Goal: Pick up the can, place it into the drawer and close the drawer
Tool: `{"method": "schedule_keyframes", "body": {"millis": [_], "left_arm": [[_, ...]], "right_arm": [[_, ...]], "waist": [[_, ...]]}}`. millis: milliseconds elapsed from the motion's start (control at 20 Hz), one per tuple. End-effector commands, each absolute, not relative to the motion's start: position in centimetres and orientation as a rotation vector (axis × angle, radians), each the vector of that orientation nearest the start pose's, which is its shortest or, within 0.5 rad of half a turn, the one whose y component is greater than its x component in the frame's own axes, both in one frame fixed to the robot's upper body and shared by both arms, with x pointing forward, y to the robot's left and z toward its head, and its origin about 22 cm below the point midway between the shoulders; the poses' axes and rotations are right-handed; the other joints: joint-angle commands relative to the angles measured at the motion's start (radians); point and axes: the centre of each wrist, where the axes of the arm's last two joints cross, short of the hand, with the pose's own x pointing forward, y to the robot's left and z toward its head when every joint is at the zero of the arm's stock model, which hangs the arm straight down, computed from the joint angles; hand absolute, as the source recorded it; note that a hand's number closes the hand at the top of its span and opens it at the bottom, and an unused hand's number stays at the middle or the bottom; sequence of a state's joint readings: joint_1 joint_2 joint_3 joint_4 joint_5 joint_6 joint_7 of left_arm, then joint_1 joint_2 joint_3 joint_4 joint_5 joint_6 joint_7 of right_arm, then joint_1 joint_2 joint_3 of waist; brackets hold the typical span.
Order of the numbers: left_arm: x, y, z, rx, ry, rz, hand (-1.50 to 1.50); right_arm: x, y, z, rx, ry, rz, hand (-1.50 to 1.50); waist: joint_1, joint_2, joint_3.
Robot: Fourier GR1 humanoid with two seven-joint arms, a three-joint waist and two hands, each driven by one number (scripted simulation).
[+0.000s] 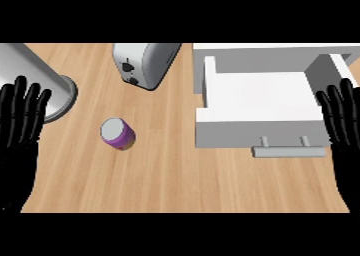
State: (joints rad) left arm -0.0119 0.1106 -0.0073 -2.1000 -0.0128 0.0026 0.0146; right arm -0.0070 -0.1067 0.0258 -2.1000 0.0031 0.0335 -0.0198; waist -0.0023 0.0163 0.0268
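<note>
Nothing grasped yet. Left hand [19, 117] at the view's left edge, right hand [347, 117] at the right edge — both with fingers straight and pointing up, spread, holding nothing and touching none of the objects. Resting poses, by the look of it, framing the work area so neither arm blocks the line to either target.

Can [118, 133] on the bare wooden counter [183, 185], left of centre, well apart from both hands though nearer the left one. Purple wall, grey top showing, slightly tilted or lying partly on its side — hard to say which from this steep angle. Probably an easier reach for the left hand, though a carry across to the drawer would follow.

Drawer [257, 100] already pulled out on the right half of the counter, white, interior open to the camera and nothing visible inside; grey bar handle [288, 150] on the front face, toward the robot. Open that way presumably so the can drops straight in, with the front panel then free for a push to shut.

Toaster [144, 64] at the top centre, metallic, between can and drawer but further back, out of any likely path. Large grey cylindrical object [35, 80] at the top left, just behind the left hand's fingertips.

No brand, label or legible writing anywhere — the can's purple band plain as far as can be made out.
</note>
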Motion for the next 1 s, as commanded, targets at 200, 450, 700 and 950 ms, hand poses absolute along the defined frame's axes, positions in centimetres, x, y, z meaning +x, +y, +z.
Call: {"method": "schedule_keyframes", "body": {"millis": [200,450,700,950], "left_arm": [[23.7,25.7,13.4,-0.259,-2.101,-0.265,-1.50],[24.0,27.7,10.6,-0.113,-1.721,-0.292,-1.50],[22.3,29.0,12.5,-0.115,-1.718,-0.306,-1.50],[20.7,31.8,14.7,-0.135,-1.712,-0.323,-1.50]], "right_arm": [[20.7,-23.8,11.0,0.030,-2.071,0.127,-1.50],[20.0,-26.2,10.5,-0.184,-1.795,-0.096,-1.50],[18.1,-28.9,11.0,-0.212,-1.772,-0.124,-1.50],[17.2,-29.6,10.5,-0.200,-1.790,-0.102,-1.50]], "waist": [[-0.006,-0.015,-0.027],[-0.011,-0.016,-0.027],[0.001,-0.018,-0.027],[0.003,-0.018,-0.027]]}}
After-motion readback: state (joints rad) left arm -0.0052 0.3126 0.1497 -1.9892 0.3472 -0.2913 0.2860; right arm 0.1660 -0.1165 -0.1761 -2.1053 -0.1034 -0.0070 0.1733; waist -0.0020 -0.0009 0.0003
